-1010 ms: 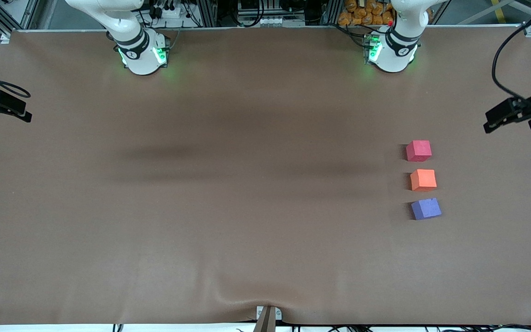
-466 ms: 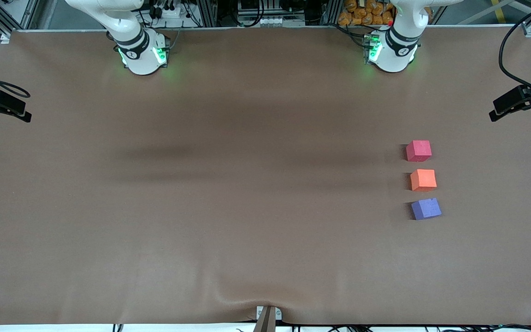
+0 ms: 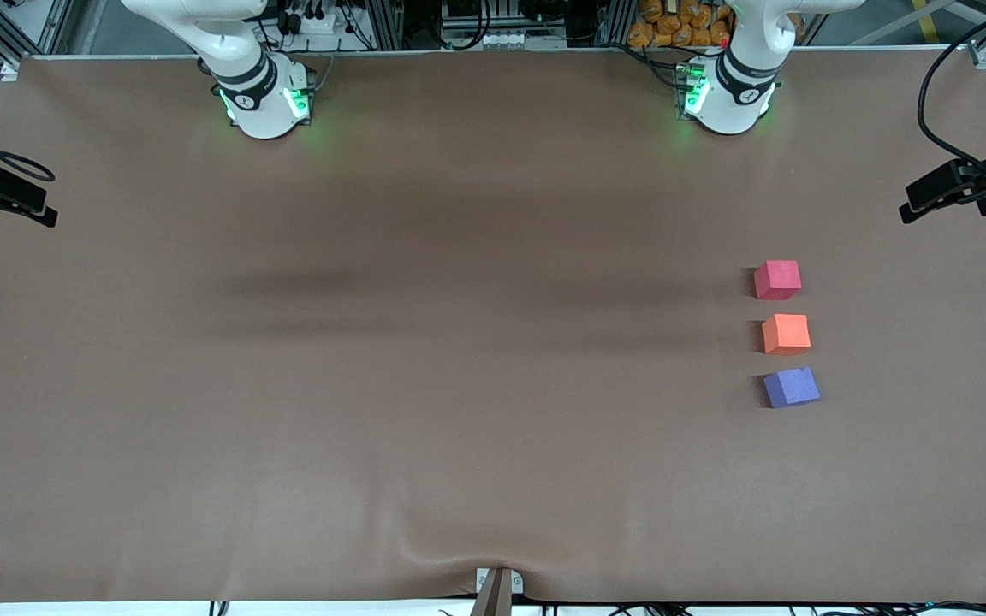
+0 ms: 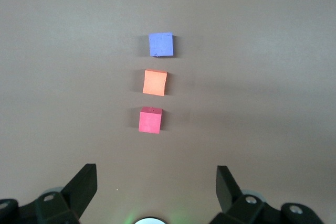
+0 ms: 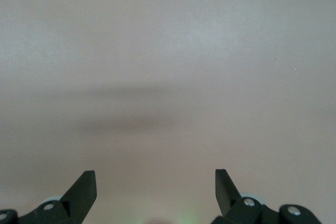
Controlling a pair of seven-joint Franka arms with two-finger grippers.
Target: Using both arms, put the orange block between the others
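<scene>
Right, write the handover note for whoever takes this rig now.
Left gripper: open, empty, up at the left arm's end of the table.
Right gripper: open, empty, over bare brown table at the right arm's end.
Small matte orange cube sits in line between the red-pink cube and the purple-blue cube, gaps on both sides.
Done: the placing.
Left: apparently nothing.

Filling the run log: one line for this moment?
orange block: on table between red-pink block and purple block | left pincer: open, empty | right pincer: open, empty
</scene>
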